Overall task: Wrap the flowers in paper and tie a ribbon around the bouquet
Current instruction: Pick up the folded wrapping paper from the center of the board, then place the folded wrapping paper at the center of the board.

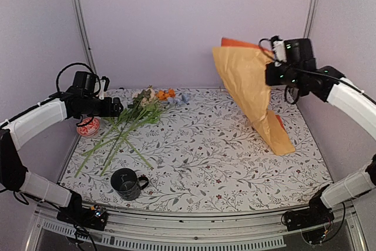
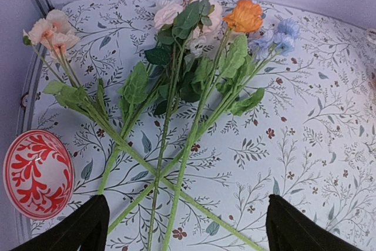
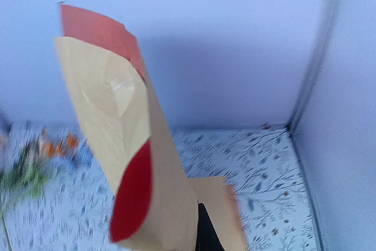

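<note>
The paper (image 1: 249, 95) hangs from the right gripper (image 1: 270, 69), jaws clamped on it; left gripper (image 2: 185, 236) spread wide, flowers (image 2: 188, 86) ahead, red-patterned bowl (image 2: 38, 173) beside its left jaw.

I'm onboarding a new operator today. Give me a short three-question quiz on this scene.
1. True or false: the flowers are already wrapped in the paper.
2. Which gripper holds the paper? A) left B) right C) neither
3. Fill in: the black mug stands nearer the ___ arm's base.
Key: 1 false; 2 B, the right gripper is shut on it; 3 left.
</note>
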`<action>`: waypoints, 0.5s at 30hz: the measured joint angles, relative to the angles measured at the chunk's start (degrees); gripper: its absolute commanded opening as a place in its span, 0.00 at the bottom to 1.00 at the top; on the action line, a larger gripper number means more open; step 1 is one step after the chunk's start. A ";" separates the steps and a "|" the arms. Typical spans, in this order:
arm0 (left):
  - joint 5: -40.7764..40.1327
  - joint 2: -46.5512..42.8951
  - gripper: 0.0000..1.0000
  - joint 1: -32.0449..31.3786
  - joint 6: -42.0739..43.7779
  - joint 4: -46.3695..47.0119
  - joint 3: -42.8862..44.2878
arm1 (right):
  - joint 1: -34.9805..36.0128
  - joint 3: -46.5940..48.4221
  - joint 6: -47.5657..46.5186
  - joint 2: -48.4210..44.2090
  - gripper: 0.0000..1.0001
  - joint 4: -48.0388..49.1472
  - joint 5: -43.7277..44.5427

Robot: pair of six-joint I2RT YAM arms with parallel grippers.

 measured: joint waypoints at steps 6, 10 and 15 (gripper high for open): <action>-0.04 0.00 0.93 0.00 0.00 0.00 0.00 | -14.32 -0.87 4.44 -16.31 0.00 18.34 1.84; -0.04 0.00 0.93 0.00 0.02 0.00 0.00 | -13.51 -0.57 0.83 -18.69 0.00 28.04 0.22; -0.07 0.00 0.93 0.00 0.02 0.00 0.00 | -13.55 -0.50 -7.26 -15.39 0.00 32.00 -10.38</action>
